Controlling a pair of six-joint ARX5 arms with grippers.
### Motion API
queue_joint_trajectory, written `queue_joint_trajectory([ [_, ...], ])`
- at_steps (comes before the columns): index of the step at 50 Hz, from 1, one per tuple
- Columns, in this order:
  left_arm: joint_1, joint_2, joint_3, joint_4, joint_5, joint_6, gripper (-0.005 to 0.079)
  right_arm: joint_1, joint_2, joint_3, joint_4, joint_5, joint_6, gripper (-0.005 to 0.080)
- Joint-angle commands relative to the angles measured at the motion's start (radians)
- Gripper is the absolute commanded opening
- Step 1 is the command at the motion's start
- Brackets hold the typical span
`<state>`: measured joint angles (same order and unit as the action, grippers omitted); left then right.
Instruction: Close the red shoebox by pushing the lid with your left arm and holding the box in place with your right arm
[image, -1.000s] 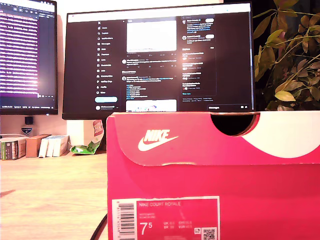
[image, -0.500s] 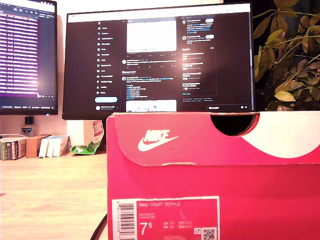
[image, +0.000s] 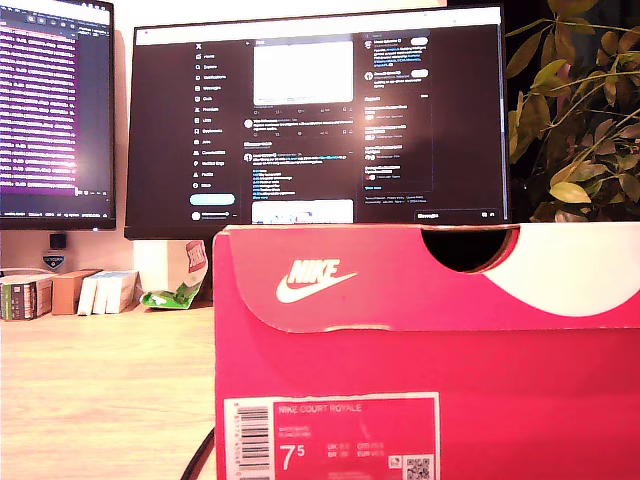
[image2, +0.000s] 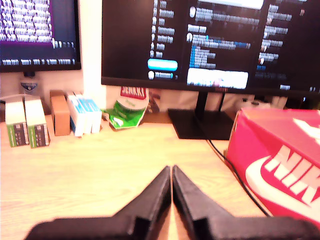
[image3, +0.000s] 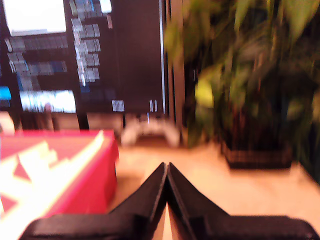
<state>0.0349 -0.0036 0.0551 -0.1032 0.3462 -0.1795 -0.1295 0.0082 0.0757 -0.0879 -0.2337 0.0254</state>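
The red Nike shoebox (image: 430, 360) fills the exterior view's lower right, its lid (image: 400, 275) lying down over the box, with a size label (image: 330, 437) on the near end. No arm shows in the exterior view. In the first wrist view my first gripper (image2: 171, 172) is shut over the wooden desk, apart from the shoebox (image2: 280, 165) with nothing between its fingers. The second wrist view shows my second gripper (image3: 166, 169) shut too, off the box's (image3: 55, 170) other side and not touching it.
Two monitors (image: 315, 120) stand behind the box, a potted plant (image: 580, 110) at the exterior view's right. Small cartons (image2: 30, 122) and a green packet (image2: 122, 115) line the desk's back. A black cable (image2: 235, 170) runs beside the box. A white game controller (image3: 150, 134) lies by the plant pot (image3: 257, 152).
A faint dark shape at the exterior view's left edge, low on the desk, has gone out of sight. Box and lid have not moved.
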Motion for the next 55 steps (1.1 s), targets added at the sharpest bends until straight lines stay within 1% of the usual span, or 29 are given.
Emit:
queue_joint_trajectory([
  [1, -0.003, -0.008, -0.020, -0.011, -0.004, 0.026, -0.0019, 0.005, -0.006, -0.020, -0.003, -0.004, -0.010, -0.0012],
  [8, -0.003, -0.008, -0.026, -0.063, -0.007, 0.030, -0.0019, 0.005, -0.006, -0.026, -0.086, -0.003, -0.030, -0.0012],
  [12, -0.003, -0.008, -0.029, -0.093, -0.018, 0.031, -0.0019, 0.005, -0.006, -0.028, -0.107, -0.001, -0.033, -0.0012],
  [17, -0.003, -0.008, -0.032, -0.156, -0.029, 0.035, -0.0019, 0.005, -0.006, -0.029, -0.161, 0.010, -0.033, -0.0012],
  [21, -0.003, -0.008, -0.032, -0.179, -0.030, 0.042, -0.0019, 0.005, -0.006, -0.029, -0.195, 0.036, -0.034, -0.0012],
  [23, -0.003, -0.008, -0.032, -0.187, -0.030, 0.042, -0.0019, 0.005, -0.006, -0.029, -0.198, 0.063, -0.028, -0.0012],
  [28, -0.003, -0.008, -0.032, -0.233, -0.059, 0.050, -0.0019, 0.005, -0.006, -0.029, -0.199, 0.080, -0.020, -0.0012],
  [35, -0.003, -0.007, -0.032, -0.233, -0.094, 0.051, -0.0019, 0.005, 0.009, -0.029, -0.202, 0.076, 0.005, -0.0012],
  [39, -0.003, -0.007, -0.032, -0.233, -0.123, 0.071, -0.0019, 0.005, 0.008, -0.029, -0.198, 0.077, 0.024, -0.0011],
  [41, -0.003, -0.007, -0.032, -0.234, -0.133, 0.100, -0.0019, 0.005, 0.008, -0.029, -0.198, 0.077, 0.027, -0.0011],
  [49, -0.003, -0.007, -0.031, -0.237, -0.179, 0.111, -0.0019, 0.004, 0.008, -0.029, -0.197, 0.100, -0.008, -0.0011],
  [55, -0.002, -0.007, -0.031, -0.237, -0.224, 0.109, -0.0019, 0.005, 0.008, -0.029, -0.198, 0.085, 0.003, -0.0011],
])
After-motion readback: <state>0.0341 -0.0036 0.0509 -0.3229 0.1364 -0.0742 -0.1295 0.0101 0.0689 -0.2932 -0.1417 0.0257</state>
